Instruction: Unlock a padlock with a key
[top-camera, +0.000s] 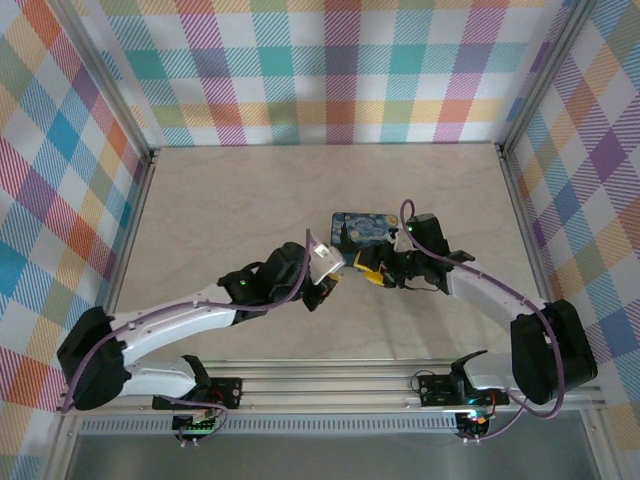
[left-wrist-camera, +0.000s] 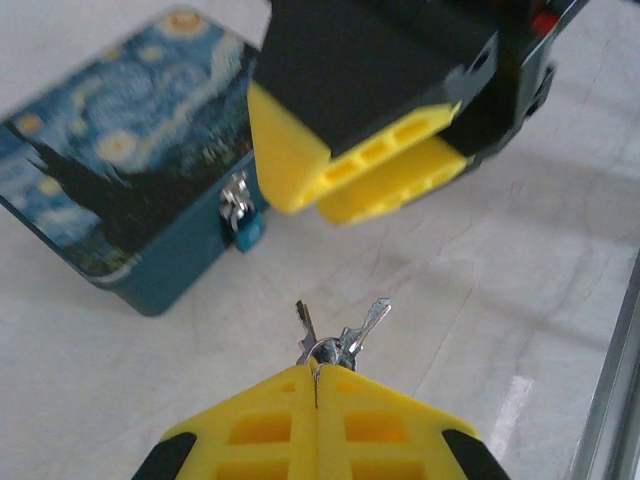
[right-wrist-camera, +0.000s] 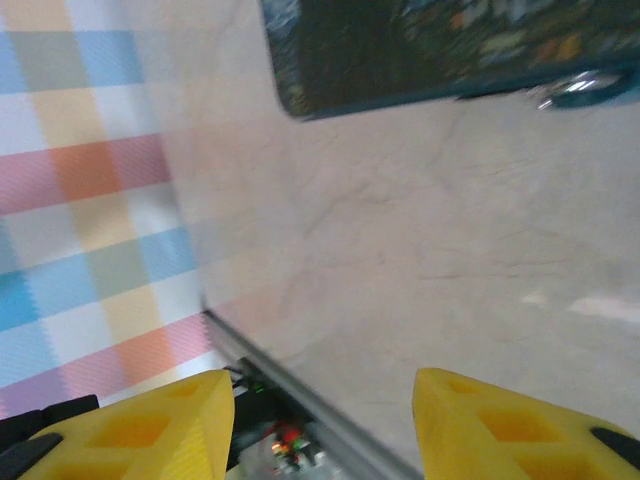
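We log: left gripper (left-wrist-camera: 317, 375) pinches thin metal key (left-wrist-camera: 366, 324), head hidden | right gripper (right-wrist-camera: 322, 392) spread | blue padlock (left-wrist-camera: 245, 226) blurred

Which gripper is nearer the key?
Left. The left gripper is shut on the key; the right gripper, open, hangs beyond it, nearer the tin.

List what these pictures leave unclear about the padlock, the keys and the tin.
- Left wrist view: the padlock is small and soft. Its keyhole, and whether its shackle is latched, cannot be told.
- Left wrist view: the heads of the keys are buried between the fingers of the shut left gripper.
- Right wrist view: the tin is motion-blurred and cut off by the top edge. The padlock there is only a smeared streak.
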